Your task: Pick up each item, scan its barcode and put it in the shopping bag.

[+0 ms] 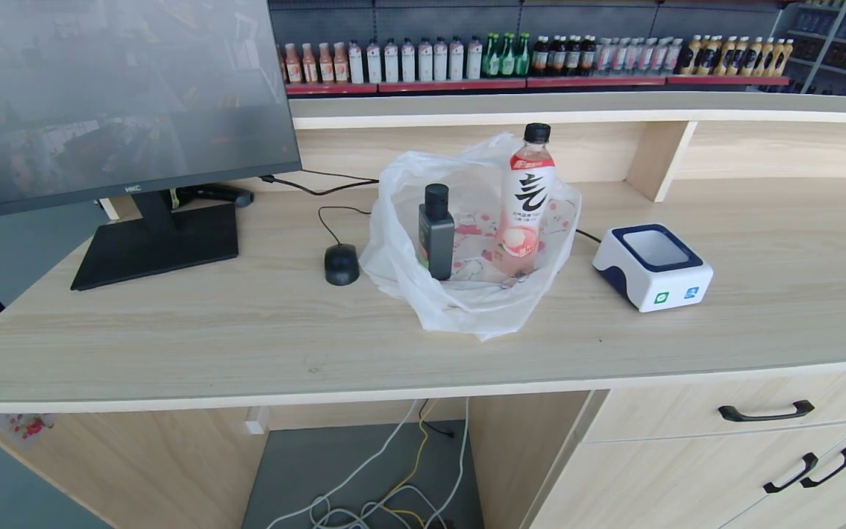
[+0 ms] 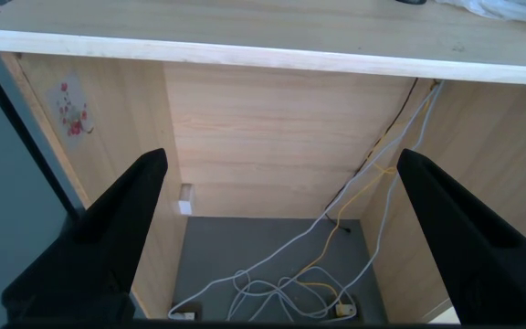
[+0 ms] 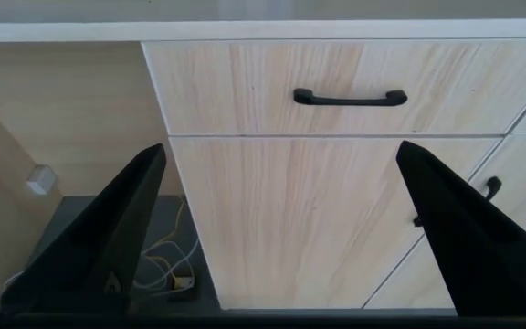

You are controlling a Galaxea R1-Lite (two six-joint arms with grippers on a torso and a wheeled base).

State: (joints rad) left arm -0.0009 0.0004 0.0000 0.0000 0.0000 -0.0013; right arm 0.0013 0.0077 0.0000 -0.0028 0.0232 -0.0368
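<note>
The jaws of both arms are hanging wide open and empty just above and in front of the near edge of the worktop (image 1: 247, 345), while up ahead the dark bottle (image 1: 435, 234) and the pink drink bottle (image 1: 526, 206) are standing upright inside the shopping bag (image 1: 393, 220), the pink one sitting nearer the right arm.

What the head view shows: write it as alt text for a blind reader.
A white shopping bag sits open on a wooden counter with a dark bottle and a pink drink bottle standing upright inside. A white-and-blue scanner is to its right; a black mouse and a monitor to its left.
</note>
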